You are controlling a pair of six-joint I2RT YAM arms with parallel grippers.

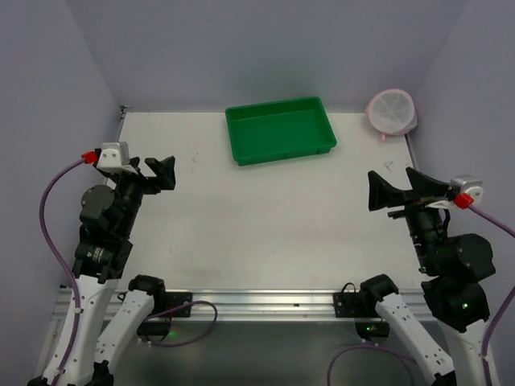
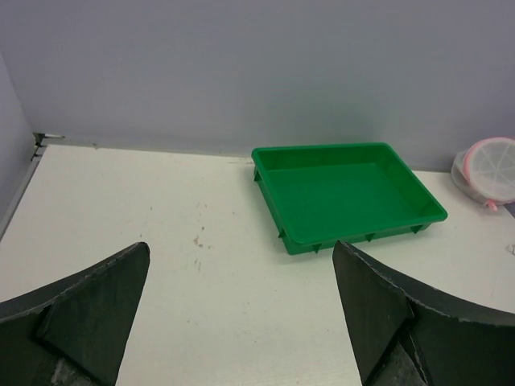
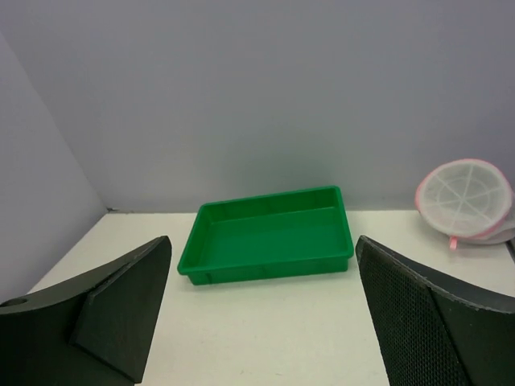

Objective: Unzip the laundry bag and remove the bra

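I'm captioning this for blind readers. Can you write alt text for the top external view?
A round white mesh laundry bag with pink trim sits in the far right corner of a white table, right of an empty green rectangular plastic tray. At either side, the black left gripper and right gripper are open, holding nothing.

White mesh laundry bag with pink trim at one o'clock, bright green tray at twelve, off-white table, pale lilac walls, black left gripper and right gripper, purple cables
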